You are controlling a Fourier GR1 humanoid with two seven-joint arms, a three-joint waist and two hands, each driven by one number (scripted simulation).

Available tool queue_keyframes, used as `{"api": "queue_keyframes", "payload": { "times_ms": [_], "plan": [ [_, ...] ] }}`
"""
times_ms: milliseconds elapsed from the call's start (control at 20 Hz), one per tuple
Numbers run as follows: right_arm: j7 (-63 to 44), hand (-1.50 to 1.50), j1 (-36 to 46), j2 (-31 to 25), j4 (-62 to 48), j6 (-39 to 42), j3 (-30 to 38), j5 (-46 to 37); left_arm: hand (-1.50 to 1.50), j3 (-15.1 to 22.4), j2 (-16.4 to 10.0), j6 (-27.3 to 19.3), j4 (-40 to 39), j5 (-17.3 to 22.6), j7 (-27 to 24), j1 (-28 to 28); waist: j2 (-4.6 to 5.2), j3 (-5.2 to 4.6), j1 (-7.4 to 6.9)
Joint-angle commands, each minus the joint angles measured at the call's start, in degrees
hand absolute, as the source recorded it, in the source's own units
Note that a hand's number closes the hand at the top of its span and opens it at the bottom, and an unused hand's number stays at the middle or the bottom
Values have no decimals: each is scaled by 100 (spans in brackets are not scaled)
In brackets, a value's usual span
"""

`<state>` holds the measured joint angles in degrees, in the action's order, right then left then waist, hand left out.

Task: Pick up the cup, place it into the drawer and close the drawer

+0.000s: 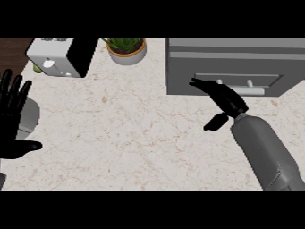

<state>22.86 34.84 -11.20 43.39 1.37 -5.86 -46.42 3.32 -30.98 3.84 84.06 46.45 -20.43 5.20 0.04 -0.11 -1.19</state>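
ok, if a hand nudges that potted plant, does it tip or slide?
Pot looks squat and wide, so it likely slides rather than tips. The counter looks smooth, which also favours sliding. Leaves would probably just bend, so any push is better placed on the pot wall.

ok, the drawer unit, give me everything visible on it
The drawer unit is a matte grey box at the counter's far right edge. Its front shows a recessed panel with a pale bar handle on two posts. The drawer looks pushed in; fully shut or not, I cannot tell. The right robot hand, fingers straight, hovers in front of the unit, left of the handle.
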Motion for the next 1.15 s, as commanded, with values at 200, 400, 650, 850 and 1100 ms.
{"api": "queue_keyframes", "payload": {
  "times_ms": [200,400,650,850,1100],
  "plan": [
    [782,-150,1367,-370,-2156,110,700,191,-150,-378,-152,648,-268,147,70,-55,73,19,-117],
    [892,-150,1759,-623,-2721,159,762,87,-150,-197,122,448,-247,-74,-37,111,126,22,-206],
    [1031,-150,2113,-849,-3041,277,942,181,-150,-208,68,565,-359,-165,-44,163,179,26,-307],
    [1052,-150,2190,-953,-3192,241,1009,200,-150,-78,189,474,-248,-215,39,231,201,32,-375],
    [1232,-150,2137,-988,-3299,123,1012,201,-150,-108,145,517,-360,-266,70,313,230,33,-400]
  ]
}}
